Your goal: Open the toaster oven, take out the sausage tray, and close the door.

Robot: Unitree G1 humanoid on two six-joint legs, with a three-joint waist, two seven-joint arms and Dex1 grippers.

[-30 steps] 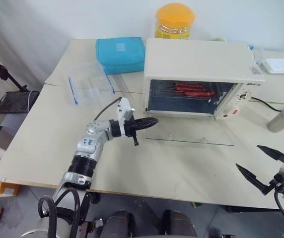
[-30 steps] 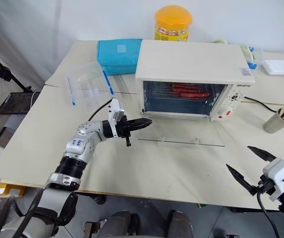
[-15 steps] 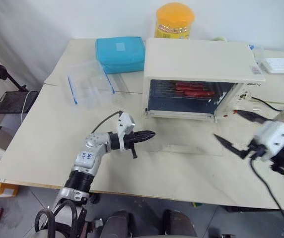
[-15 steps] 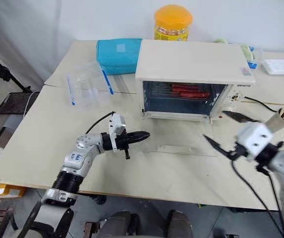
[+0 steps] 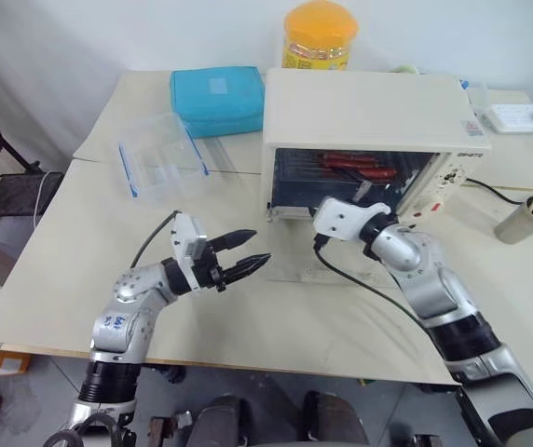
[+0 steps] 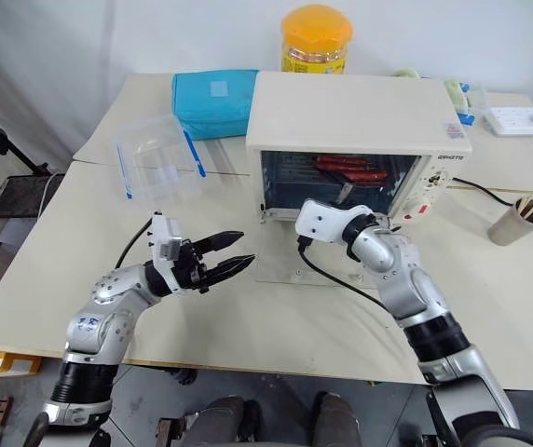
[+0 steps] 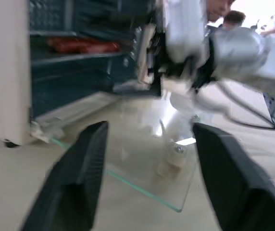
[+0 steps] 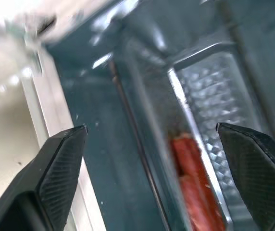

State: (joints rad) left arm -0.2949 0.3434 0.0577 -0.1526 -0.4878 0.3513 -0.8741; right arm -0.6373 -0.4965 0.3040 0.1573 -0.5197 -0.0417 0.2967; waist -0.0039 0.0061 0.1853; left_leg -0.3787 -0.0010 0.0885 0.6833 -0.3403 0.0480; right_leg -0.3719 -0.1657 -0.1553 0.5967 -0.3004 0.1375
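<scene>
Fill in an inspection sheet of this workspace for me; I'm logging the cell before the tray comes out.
Surface: cream table, two tops butted together.
Job's things: toaster oven open; door flat on the table; sausage tray inside, sausages on it.
Clutter: teal pouch, clear container, yellow-lidded jar, cup of sticks, power strip.
Grippers: left tool open, near the door's left edge; right tool open, at the oven mouth.
Cables: black cord right of the oven.
Surroundings: black stand beside the table.

Robot test lab — bare tables point(image 5: 52, 251), tripod point(image 5: 6, 154), power strip point(image 5: 513, 116).
</scene>
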